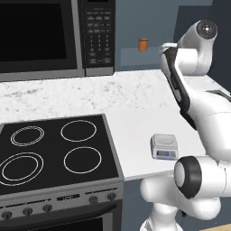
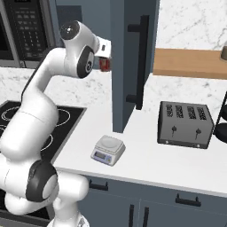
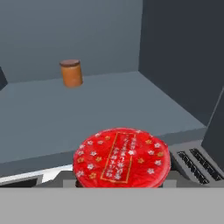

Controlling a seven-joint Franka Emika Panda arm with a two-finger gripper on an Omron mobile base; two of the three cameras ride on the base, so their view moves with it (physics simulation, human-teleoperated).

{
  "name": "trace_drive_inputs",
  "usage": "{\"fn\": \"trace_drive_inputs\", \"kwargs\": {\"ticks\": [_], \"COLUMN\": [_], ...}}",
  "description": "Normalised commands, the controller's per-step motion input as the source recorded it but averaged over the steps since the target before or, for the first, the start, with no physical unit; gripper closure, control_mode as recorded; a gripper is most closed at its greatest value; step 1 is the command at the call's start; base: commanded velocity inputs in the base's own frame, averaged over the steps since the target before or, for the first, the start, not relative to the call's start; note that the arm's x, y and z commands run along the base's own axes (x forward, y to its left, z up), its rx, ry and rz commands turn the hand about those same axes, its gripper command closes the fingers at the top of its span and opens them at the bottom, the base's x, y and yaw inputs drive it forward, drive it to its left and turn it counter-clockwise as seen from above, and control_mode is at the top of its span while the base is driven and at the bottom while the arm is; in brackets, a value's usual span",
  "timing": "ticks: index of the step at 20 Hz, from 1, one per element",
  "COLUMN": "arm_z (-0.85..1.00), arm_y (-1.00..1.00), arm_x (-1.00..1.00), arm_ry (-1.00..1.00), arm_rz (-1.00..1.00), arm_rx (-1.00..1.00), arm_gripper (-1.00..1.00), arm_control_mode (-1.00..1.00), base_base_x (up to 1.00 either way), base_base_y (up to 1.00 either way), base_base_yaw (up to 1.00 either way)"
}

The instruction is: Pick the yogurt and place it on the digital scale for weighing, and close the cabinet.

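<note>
The yogurt [image 3: 121,157] shows its red patterned lid close up at the bottom of the hand view, just in front of the cabinet shelf's edge. My gripper [image 2: 105,60] is up beside the open cabinet, shut on the yogurt [image 2: 105,65], which hangs in the air; the lid hides my fingertips. The cabinet door [image 2: 128,66] stands open, its black bar handle [image 2: 142,62] facing out. The digital scale [image 2: 107,150] sits on the white counter below, its platform bare, and is seen again [image 1: 164,146] right of the stove.
A small orange jar [image 3: 71,73] stands at the back of the cabinet shelf [image 3: 105,103]. A black toaster [image 2: 185,124] sits on the counter right of the door. The stove [image 1: 54,149] and the black microwave [image 1: 54,36] lie to the left.
</note>
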Motion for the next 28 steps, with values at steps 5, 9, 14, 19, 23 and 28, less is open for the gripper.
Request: {"fn": "trace_drive_inputs", "kwargs": {"ticks": [5,9,14,19,23,28], "arm_z": [-0.74,-0.98,-0.95,-0.69,-0.59,-0.43], "arm_y": [0.6,0.36,0.25,0.09,0.0,0.0], "arm_x": [-0.98,-0.51,0.01,0.21,0.14,0.16], "arm_ry": [0.03,0.07,0.01,0.0,-0.05,-0.06], "arm_rz": [0.06,0.07,0.19,0.24,0.27,0.24], "arm_rx": [0.07,0.21,0.07,0.0,0.0,0.0], "arm_gripper": [1.0,1.0,1.0,1.0,1.0,1.0], "arm_control_mode": [-1.0,-1.0,-1.0,-1.0,-1.0,-1.0], "base_base_x": [0.0,0.0,0.0,0.0,0.0,0.0], "base_base_y": [0.0,0.0,0.0,0.0,0.0,0.0], "base_base_yaw": [0.0,0.0,0.0,0.0,0.0,0.0]}}
